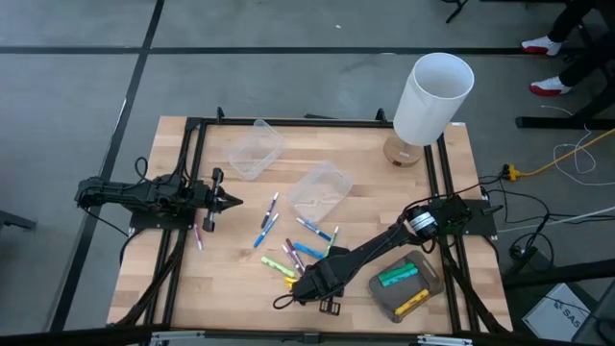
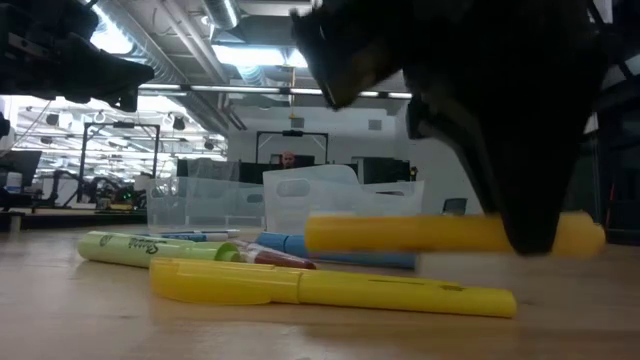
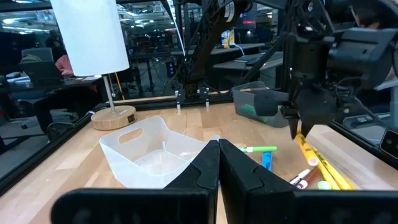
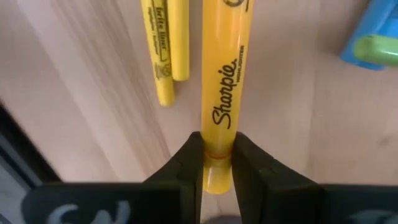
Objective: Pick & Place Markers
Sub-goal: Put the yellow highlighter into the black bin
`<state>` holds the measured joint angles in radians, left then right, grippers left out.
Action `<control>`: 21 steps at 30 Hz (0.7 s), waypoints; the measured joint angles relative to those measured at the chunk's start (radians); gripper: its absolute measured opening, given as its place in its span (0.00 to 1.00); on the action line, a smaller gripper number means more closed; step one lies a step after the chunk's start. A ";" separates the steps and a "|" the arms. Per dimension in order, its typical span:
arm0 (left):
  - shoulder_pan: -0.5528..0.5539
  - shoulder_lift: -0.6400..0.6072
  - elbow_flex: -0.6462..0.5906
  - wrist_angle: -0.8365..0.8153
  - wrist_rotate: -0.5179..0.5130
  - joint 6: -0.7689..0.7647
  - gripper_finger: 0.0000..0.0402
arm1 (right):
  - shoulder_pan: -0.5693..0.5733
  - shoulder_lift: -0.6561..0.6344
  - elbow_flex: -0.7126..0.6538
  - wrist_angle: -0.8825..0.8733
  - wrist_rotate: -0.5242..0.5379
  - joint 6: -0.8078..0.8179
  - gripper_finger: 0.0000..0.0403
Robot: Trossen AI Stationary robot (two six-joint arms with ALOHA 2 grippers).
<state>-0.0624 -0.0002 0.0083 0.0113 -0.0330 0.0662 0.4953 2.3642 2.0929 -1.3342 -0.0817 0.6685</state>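
At nine o'clock on the wooden table (image 1: 231, 259), the left gripper (image 1: 229, 201) is waiting with fingers pressed together. At five o'clock the right gripper (image 4: 216, 163) is pinching a yellow Sharpie highlighter (image 4: 224, 93) near one end. It may pivot and slip because the grip is off-centre. Other markers (image 1: 288, 252) are lying scattered; a workshop is showing behind.

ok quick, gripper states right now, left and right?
Left gripper: shut, empty, above the table's left side.
Right gripper: shut on a yellow marker, low over the marker pile at the front.
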 joint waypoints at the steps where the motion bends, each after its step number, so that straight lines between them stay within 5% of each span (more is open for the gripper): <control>1: 0.000 0.000 0.000 0.000 0.000 0.000 0.01 | 0.000 0.000 0.011 -0.014 0.008 0.000 0.15; 21: 0.000 0.000 0.000 0.000 0.000 0.000 0.01 | 0.013 -0.012 0.194 -0.200 0.113 -0.043 0.15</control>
<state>-0.0625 -0.0002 0.0084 0.0111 -0.0330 0.0662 0.5084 2.3524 2.2871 -1.5341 0.0313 0.6258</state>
